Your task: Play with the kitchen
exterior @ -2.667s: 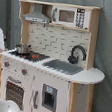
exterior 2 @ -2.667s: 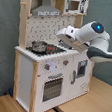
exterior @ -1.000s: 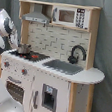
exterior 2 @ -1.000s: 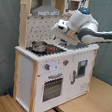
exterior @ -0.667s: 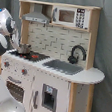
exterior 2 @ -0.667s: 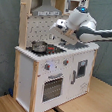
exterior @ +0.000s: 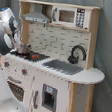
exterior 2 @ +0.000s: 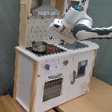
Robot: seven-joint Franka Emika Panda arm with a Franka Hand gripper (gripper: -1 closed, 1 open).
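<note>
The kitchen (exterior: 53, 87) (exterior 2: 49, 76) is a tall white toy unit with a light wood frame, seen in both exterior views. Its black stovetop (exterior: 29, 54) (exterior 2: 47, 49) carries a small metal pot (exterior: 23, 48) (exterior 2: 38, 46). To the first exterior view's right of the stovetop are a grey sink (exterior: 65, 67) and a black faucet (exterior: 77, 54). A hood (exterior: 36, 14) (exterior 2: 47, 10) and a microwave (exterior: 67, 15) sit on top. My gripper (exterior: 16, 36) (exterior 2: 54, 26) hangs above the stovetop, just over and beside the pot, without touching it.
An oven door (exterior 2: 52, 87) and knobs (exterior 2: 48, 67) face the front. The white arm (exterior 2: 95, 31) reaches in from the second exterior view's right, across the counter. A wooden table (exterior 2: 86, 108) carries the unit, with a grey curtain (exterior: 111, 49) behind.
The arm has swung further in toward the stovetop. The gripper now hangs beside the pot. The kitchen itself has not moved.
</note>
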